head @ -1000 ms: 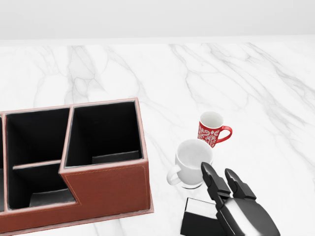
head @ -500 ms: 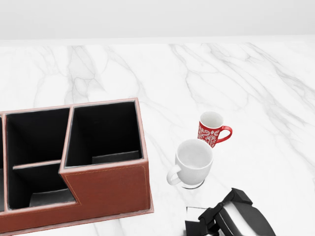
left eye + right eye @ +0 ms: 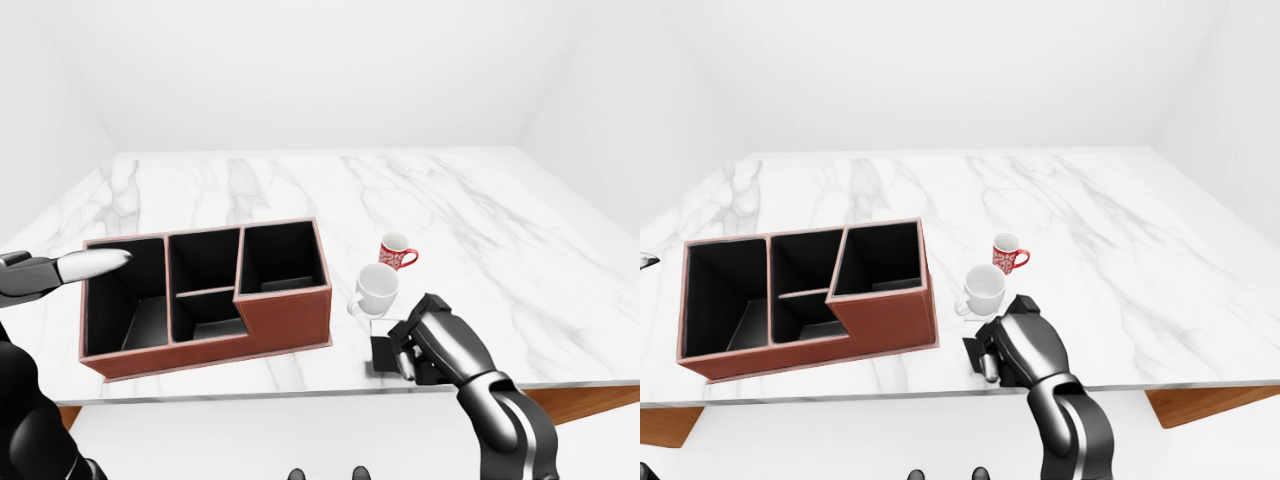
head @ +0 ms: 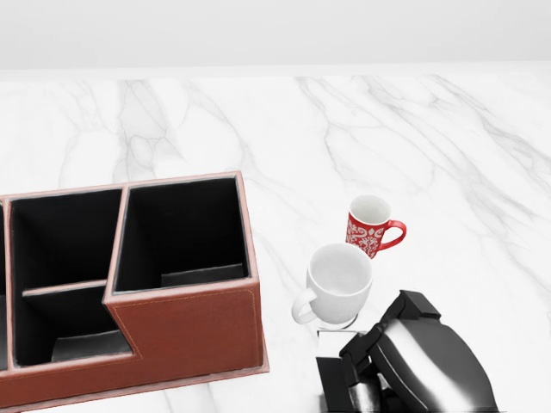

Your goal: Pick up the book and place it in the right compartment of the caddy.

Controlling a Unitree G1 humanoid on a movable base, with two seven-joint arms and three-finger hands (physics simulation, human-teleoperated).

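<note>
Glossy black right hand (image 3: 432, 345), seemingly grey-jointed.

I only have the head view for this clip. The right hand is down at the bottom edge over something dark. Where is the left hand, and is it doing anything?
Observer: The left hand is out at the left of the left-eye view, fingers extended, beside the caddy's left end and holding nothing.
Operator: And the dark thing under the right hand?
Observer: That is the book, lifted off the counter near its near edge, just below the white mug.
Operator: Is the right hand gripping it?
Observer: The right hand is curled over the book's right part, gripping it.
</note>
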